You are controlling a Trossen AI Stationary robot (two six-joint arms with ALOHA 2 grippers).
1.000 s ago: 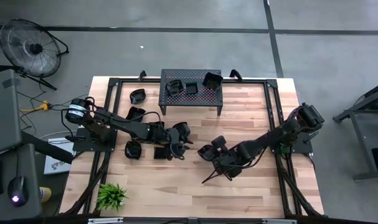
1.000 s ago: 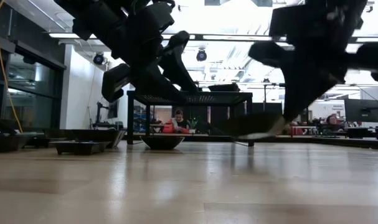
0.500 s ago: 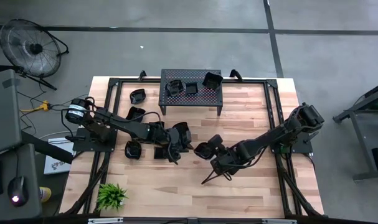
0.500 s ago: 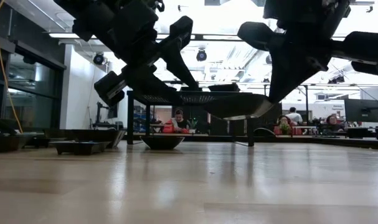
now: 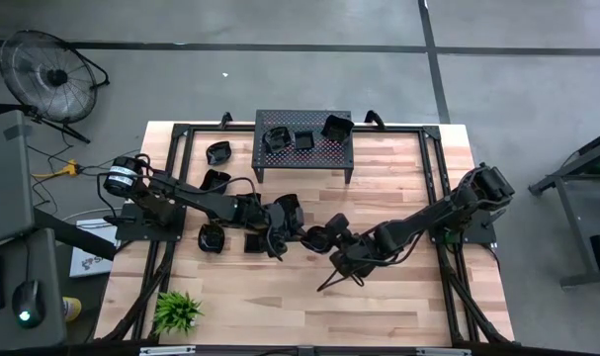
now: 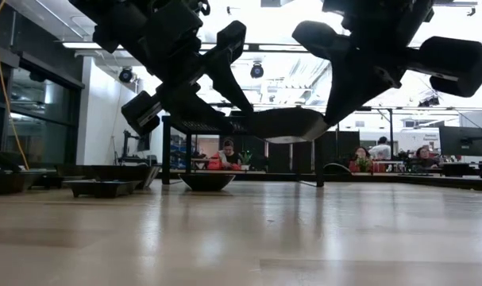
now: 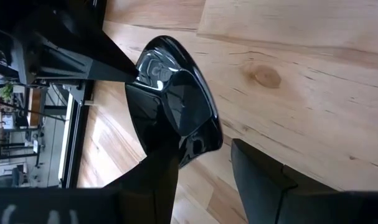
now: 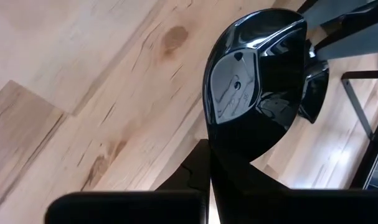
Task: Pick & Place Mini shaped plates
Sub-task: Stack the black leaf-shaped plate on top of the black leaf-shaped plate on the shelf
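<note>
Right tool point(image 5: 324, 237), clenched on the rim of 1 mini plate point(image 8: 254, 74), holds it raised above mid-bench point(image 5: 379, 297). Left tool point(image 5: 280, 232) hovers just beside it, fingers point(image 7: 263, 180) parted. 3 plates point(image 5: 300, 133) sit on the perforated stand point(image 5: 339, 153); others lie at bench left.

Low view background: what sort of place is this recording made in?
Most likely a shared lab or open workshop-office. People sit at desks beyond the wooden table, a monitor stands at the right, and the floor is bare concrete with a fan.
</note>
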